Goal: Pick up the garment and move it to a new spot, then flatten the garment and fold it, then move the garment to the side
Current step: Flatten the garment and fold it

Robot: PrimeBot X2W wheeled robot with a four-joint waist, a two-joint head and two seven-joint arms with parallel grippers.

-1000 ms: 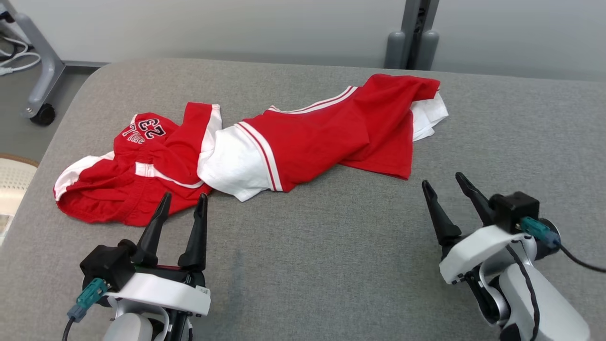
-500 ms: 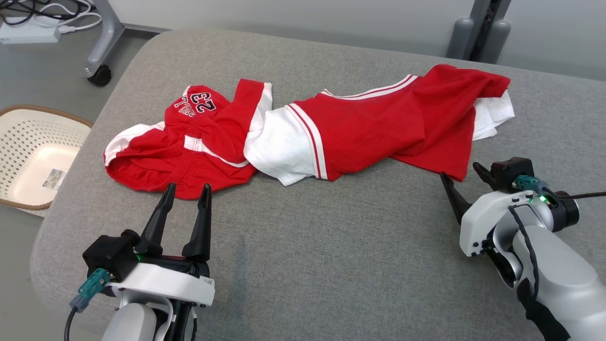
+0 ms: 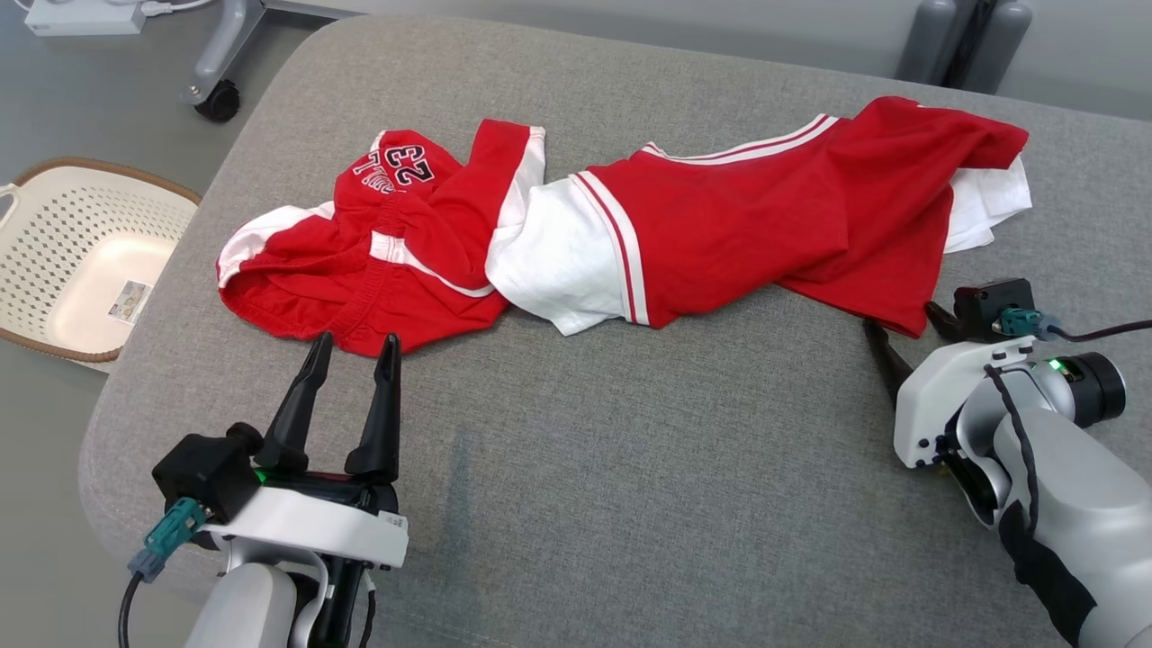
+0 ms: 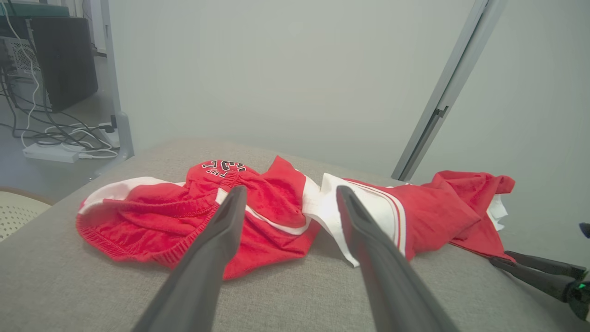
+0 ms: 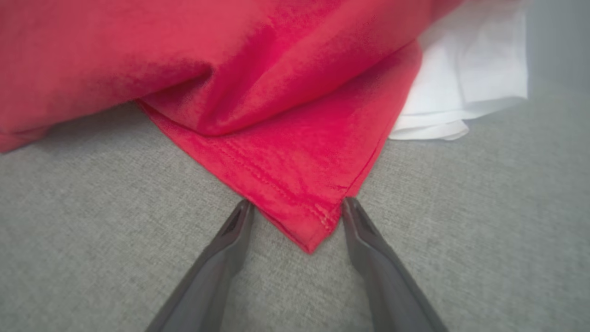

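- The garment [image 3: 702,225], red and white, lies crumpled on the table [image 3: 630,468], ahead of both grippers.
- Its red corner lies between the spread fingers of the right gripper [image 5: 297,203], which stands wide and pinches no cloth.
- The left gripper [image 3: 356,340], also wide and holding nothing, has the waistband end just beyond its tips.
- A basket [image 3: 81,261] sits off the table, well to the left gripper's left.
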